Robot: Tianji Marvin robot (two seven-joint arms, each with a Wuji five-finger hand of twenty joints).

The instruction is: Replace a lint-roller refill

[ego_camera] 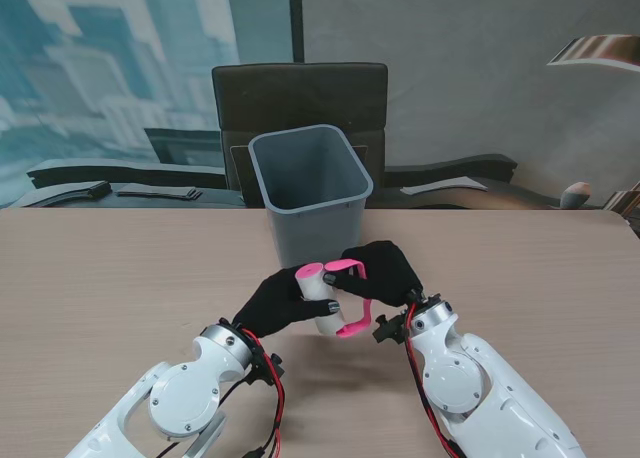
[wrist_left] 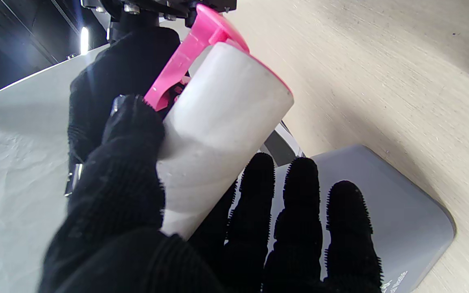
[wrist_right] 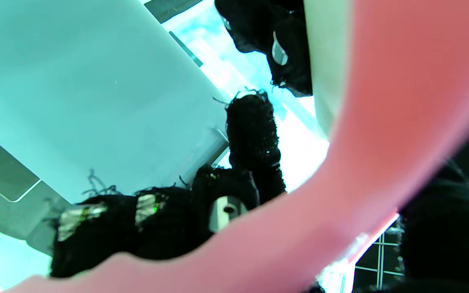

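The lint roller is held above the table (ego_camera: 100, 278), just in front of the grey bin (ego_camera: 308, 193), between the two hands. The left hand (ego_camera: 278, 303) is closed around the white refill roll (ego_camera: 318, 293): in the left wrist view the thumb (wrist_left: 128, 134) presses one side of the roll (wrist_left: 222, 122) and the remaining fingers (wrist_left: 299, 195) lie along the other side. The right hand (ego_camera: 385, 268) grips the pink handle (ego_camera: 350, 298); in the right wrist view its curled fingers (wrist_right: 222, 191) sit behind the handle (wrist_right: 381, 122), which fills most of that picture and is blurred. The roll's far end meets the pink frame (wrist_left: 202, 44) of the handle.

Count: one refill roll, one pink handle, one grey bin, two gloved hands. One dark chair (ego_camera: 300, 98) stands behind the table, beyond the bin.

Writing: pale lettering is printed on the bin wall (wrist_left: 397, 280) in the left wrist view; it is cut off at the picture edge and cannot be read with certainty.
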